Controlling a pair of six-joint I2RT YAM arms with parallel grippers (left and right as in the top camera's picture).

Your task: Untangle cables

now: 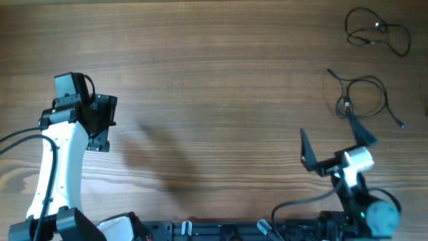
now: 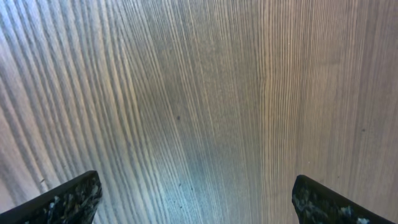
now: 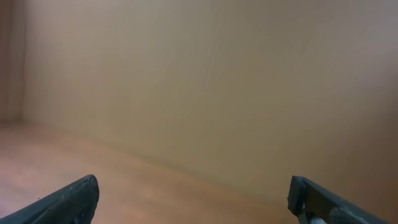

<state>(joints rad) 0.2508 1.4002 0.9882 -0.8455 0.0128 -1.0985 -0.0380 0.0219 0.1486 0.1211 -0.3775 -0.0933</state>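
Observation:
Two thin black cables lie apart as loose loops at the table's far right in the overhead view. One cable (image 1: 376, 27) is near the back corner, the other cable (image 1: 347, 105) a little nearer. My right gripper (image 1: 334, 139) (image 3: 196, 200) is open and empty just in front of the nearer loop, and its wrist view shows mostly a blurred beige wall. My left gripper (image 1: 100, 125) (image 2: 196, 200) hangs open over bare table at the far left, far from both cables, with nothing between its fingers.
The wooden table (image 1: 214, 87) spans the whole overhead view. The arm bases and their thick black leads (image 1: 294, 201) run along the front edge.

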